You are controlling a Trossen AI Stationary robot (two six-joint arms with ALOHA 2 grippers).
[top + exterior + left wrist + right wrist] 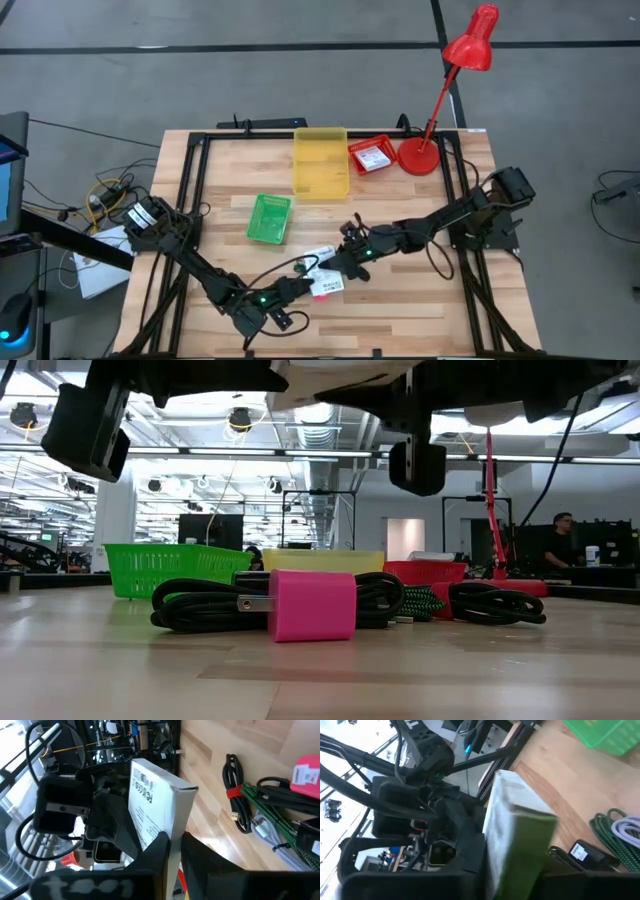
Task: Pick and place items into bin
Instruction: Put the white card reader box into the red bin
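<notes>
High view: both arms reach toward the middle front of the wooden worktop (420,300). The left hand (303,272) and the right hand (345,262) meet just above a cluster of items, with a white packet (318,254) between them and a pink piece (326,289) at about 5 o'clock from the left hand. From the cluster, a green bin (269,219) lies at 10 o'clock, a yellow bin (320,162) at 12 o'clock and a red bin (372,156) at 1 o'clock, with a red lamp (448,80) beside that last one.

Low view: a pink charger block (311,605) stands on the worktop in front of a coiled black cable (200,605); a green braided cable (420,600) and another black coil (495,604) lie at its 3 o'clock. The 3 bins line up behind, and a person (562,540) sits far back in the room.

Left wrist view: the left hand's fingers (160,847) are clenched on the lower edge of a white printed box (155,802), held above the worktop. Bundled cables (260,815) lie below.

Right wrist view: the right hand grasps the same box (517,837), here showing a green side, raised clear of the worktop.
</notes>
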